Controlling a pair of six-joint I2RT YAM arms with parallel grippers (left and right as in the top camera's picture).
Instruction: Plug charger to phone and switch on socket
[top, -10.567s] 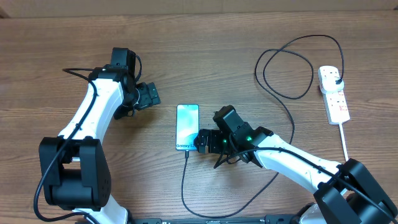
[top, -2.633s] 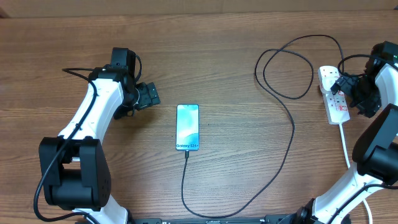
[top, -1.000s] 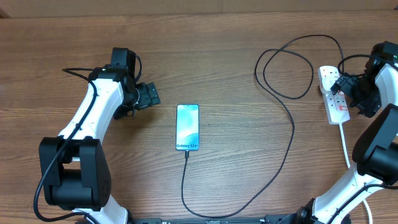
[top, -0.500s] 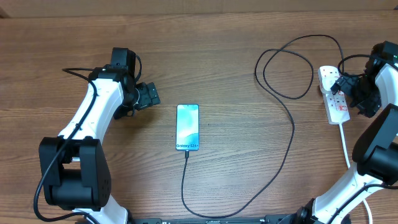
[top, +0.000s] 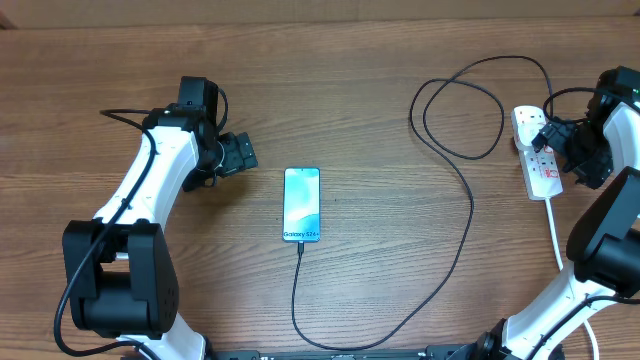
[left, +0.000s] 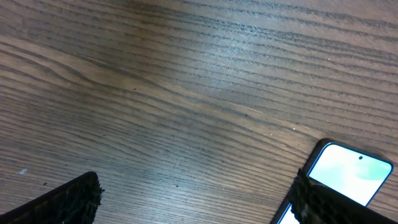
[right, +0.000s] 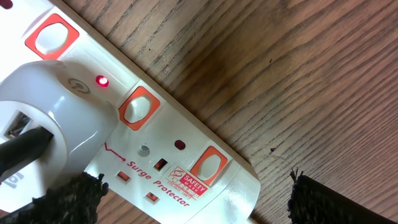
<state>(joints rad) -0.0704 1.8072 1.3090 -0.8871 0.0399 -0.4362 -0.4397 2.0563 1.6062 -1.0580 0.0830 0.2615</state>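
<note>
Both the left gripper (left: 193, 199) and the right gripper (right: 196, 198) gape empty. The surge protector strip (right: 186, 134) lies just under the right one. It is probably light and slippery, so it wants a press on its stiff red switch (right: 138, 107).

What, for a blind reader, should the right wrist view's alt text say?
A white surge-protector power strip lies diagonally on a wooden table, a red light glowing beside the white charger plug in it. The open right gripper shows fingertips at the lower corners.
</note>
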